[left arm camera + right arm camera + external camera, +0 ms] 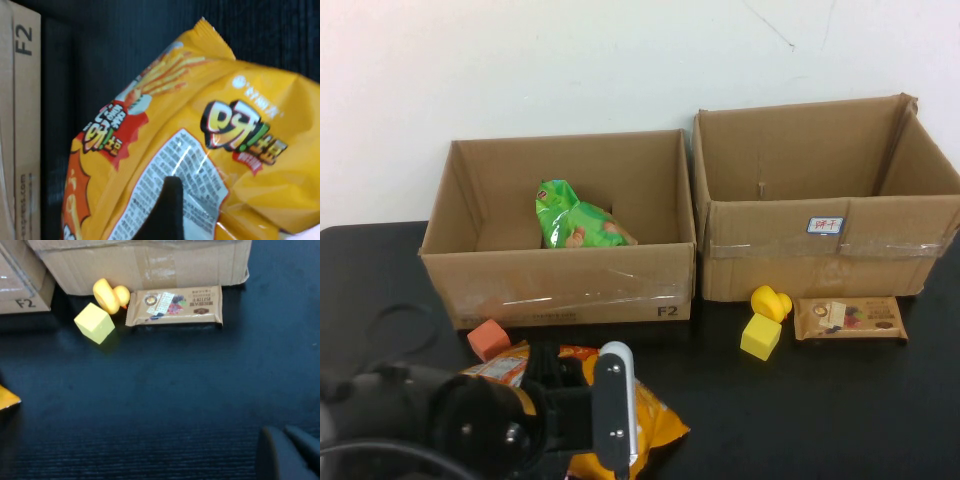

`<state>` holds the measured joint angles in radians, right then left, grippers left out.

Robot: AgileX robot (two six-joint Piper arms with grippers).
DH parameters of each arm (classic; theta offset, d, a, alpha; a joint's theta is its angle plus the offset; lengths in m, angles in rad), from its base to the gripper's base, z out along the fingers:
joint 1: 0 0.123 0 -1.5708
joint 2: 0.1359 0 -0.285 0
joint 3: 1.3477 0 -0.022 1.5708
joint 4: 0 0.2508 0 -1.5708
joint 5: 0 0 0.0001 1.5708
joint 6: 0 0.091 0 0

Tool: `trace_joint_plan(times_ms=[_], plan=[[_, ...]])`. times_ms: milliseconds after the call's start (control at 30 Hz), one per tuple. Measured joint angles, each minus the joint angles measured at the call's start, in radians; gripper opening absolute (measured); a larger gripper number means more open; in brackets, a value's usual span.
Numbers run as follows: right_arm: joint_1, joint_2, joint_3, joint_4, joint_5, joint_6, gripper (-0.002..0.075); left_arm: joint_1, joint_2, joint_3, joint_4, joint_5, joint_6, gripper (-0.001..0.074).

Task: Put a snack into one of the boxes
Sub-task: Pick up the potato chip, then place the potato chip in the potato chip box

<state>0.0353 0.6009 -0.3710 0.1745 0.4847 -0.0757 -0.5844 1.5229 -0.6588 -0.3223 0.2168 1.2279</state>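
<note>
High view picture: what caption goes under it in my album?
Left gripper over an orange chip bag near two boxes; right gripper unseen here.

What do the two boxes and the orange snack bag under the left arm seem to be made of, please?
Boxes: matte brown cardboard, glossy tape strips. Snack bag: shiny plastic film, glare and creases. Left hand sits over it; right hand hangs over the table.

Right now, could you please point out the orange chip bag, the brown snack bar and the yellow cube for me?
orange chip bag [250,165]: left wrist view, on its printed front.
brown snack bar [850,319]: high view, middle of the wrapper.
yellow cube [94,322]: right wrist view, on its top face.
</note>
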Motion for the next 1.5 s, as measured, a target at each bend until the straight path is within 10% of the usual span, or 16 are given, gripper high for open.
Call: trace_joint_plan(times_ms=[333,667,1500], plan=[[0.0,0.0,0.0,0.006,-0.011,0.0,-0.0001,0.0,0.206,-0.002,-0.006,-0.312,0.005,0.0657],[0.0,0.0,0.0,0.007,-0.011,0.0,-0.0001,0.0,0.287,-0.012,-0.007,-0.428,0.006,0.0183],[0.0,0.0,0.0,0.007,-0.015,0.0,-0.0001,-0.01,-0.218,-0.057,-0.067,-0.306,-0.035,0.0038]])
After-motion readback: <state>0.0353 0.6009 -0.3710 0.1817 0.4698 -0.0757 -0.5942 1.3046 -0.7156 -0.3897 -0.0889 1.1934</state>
